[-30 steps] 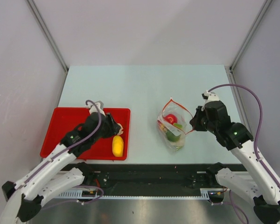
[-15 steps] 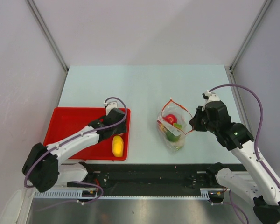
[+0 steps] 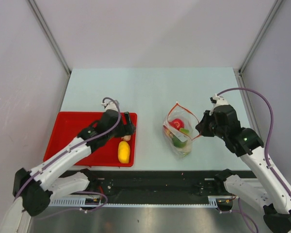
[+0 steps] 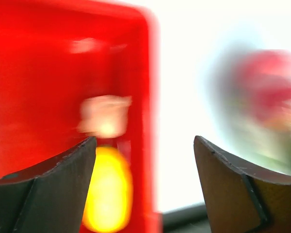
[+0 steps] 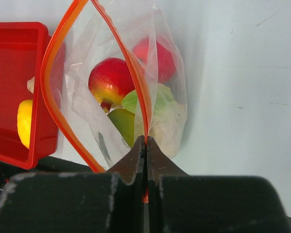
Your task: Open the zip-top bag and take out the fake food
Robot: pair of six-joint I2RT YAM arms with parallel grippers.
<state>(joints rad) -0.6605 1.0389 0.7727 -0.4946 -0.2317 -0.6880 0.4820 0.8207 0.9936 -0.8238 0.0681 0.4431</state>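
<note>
**Ana:** Your right pincer (image 5: 146,141) is clenched on the red zip strip (image 5: 56,63) of the zip-top bag (image 3: 178,141). The bag lies on the desk (image 3: 150,87) just right of the red tray (image 3: 72,128), with its mouth pulled into an open loop.

**Ben:** Your left pincer (image 4: 144,143) hangs released and empty over the tray's right rim. Of the fake food, the yellow oval (image 3: 123,152) and the beige piece (image 3: 126,138) lie inside the tray by that rim. A red ball (image 5: 110,80) and a green piece (image 5: 123,121) are in the bag.

**Ana:** So I'd judge another reach is due. Carry the left pincer off the tray's right side and enter through the loop, never through the film.

**Ben:** Take the red ball nearest the mouth, and spread your fingers wide until they straddle it. Don't slacken the right grip, or the mouth will likely collapse.
</note>
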